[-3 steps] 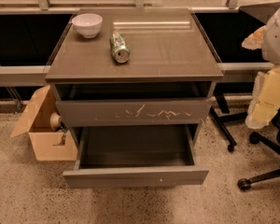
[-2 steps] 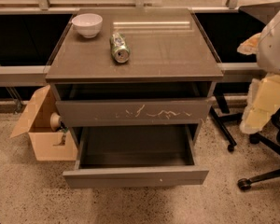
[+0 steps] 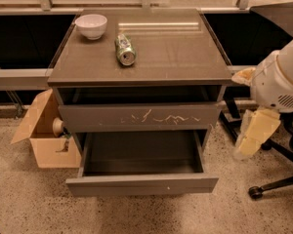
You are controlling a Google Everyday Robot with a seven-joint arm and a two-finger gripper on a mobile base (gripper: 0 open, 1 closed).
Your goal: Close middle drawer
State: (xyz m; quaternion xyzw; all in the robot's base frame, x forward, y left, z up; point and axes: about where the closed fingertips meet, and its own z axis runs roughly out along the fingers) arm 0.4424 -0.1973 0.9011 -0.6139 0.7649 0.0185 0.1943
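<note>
Evidently the middle drawer (image 3: 141, 184) is jutting far out under the scratched drawer (image 3: 139, 117), needing a push on its front, while the gripper (image 3: 249, 140) is hanging well apart at its right, whether wide or narrow I cannot tell.

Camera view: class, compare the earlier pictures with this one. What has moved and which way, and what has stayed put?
The gripper, to the right of the cabinet, has come lower and a little leftward, nearer the open middle drawer, but is still apart from it. It has not taken hold of anything. The drawer stays pulled out. The bowl, the can and the cardboard box have not moved.
</note>
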